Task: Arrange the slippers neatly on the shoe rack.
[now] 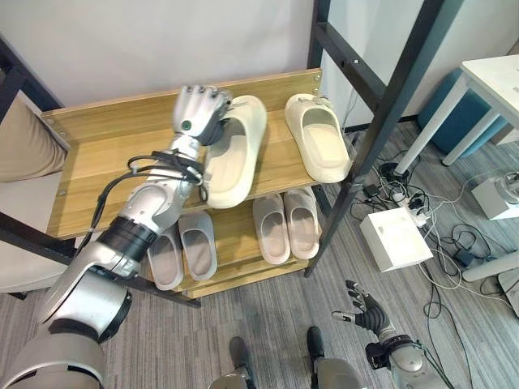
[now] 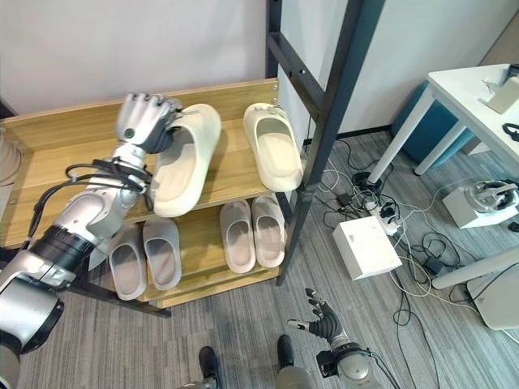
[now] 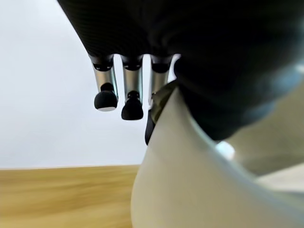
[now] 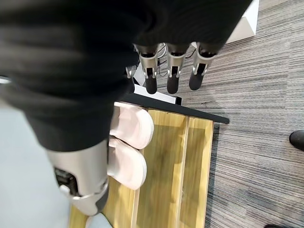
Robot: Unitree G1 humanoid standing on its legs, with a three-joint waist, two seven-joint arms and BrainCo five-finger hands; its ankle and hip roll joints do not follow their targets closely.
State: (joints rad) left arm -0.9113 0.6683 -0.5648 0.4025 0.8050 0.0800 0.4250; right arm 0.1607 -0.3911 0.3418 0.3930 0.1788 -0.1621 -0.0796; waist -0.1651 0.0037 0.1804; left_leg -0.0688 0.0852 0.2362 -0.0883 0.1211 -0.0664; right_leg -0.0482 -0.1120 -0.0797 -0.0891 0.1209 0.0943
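On the upper wooden shelf point(image 1: 105, 154) of the shoe rack, a cream slipper point(image 1: 235, 154) is gripped at its inner edge by the left hand point(image 1: 199, 113), whose fingers are curled round the strap area; the slipper is tilted, its heel end reaching the shelf's front edge. Just beside it, a second cream slipper point(image 1: 318, 136) lies flat near the rack's black upright post point(image 1: 389, 105). On the lower shelf point(image 1: 235, 235), a grey pair point(image 1: 182, 247) and a pinkish pair point(image 1: 285, 225) are set side by side, toes toward the wall. Behind the rack a plain pale wall point(image 1: 154, 40) is seen. Grey striped carpet point(image 1: 268, 316) covers the floor, and to the right a white box point(image 1: 395, 237) is placed among a tangle of cables point(image 1: 442, 231), near the legs of a white table point(image 1: 495, 81). The right hand point(image 1: 362, 308) is held low over the carpet, well apart from the rack, fingers relaxed and spread, nothing grasped.
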